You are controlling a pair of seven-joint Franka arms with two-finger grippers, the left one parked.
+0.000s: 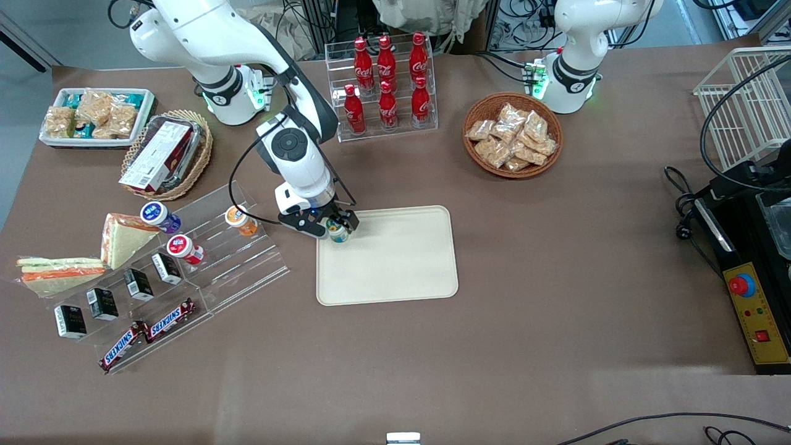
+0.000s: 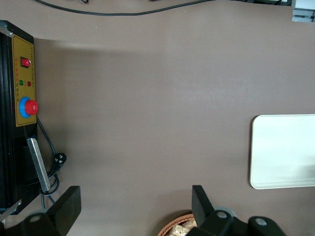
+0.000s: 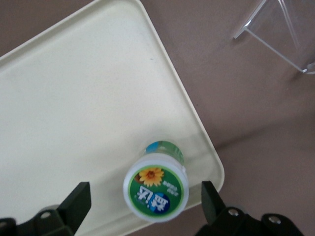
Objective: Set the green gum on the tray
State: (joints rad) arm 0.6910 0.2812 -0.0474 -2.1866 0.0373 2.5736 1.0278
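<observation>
The green gum [image 1: 338, 232] is a small bottle with a white lid and a green flower label. It stands on the cream-beige tray [image 1: 395, 262], just inside the corner nearest the clear display shelf. My right gripper [image 1: 337, 228] is directly above the tray's corner and straddles the gum. In the right wrist view the gripper [image 3: 145, 197] is open, with a gap between each black finger [image 3: 78, 200] and the gum's lid [image 3: 156, 191]. The tray's rim [image 3: 197, 129] runs close beside the bottle. The tray's end also shows in the left wrist view [image 2: 280, 152].
A clear stepped display shelf [image 1: 204, 259] beside the tray holds purple-lidded [image 1: 154, 214], red-lidded [image 1: 180, 246] and orange-lidded [image 1: 238, 217] bottles, small black boxes and Snickers bars. A cola bottle rack [image 1: 386, 83] and a wicker snack basket [image 1: 513, 136] stand farther from the camera.
</observation>
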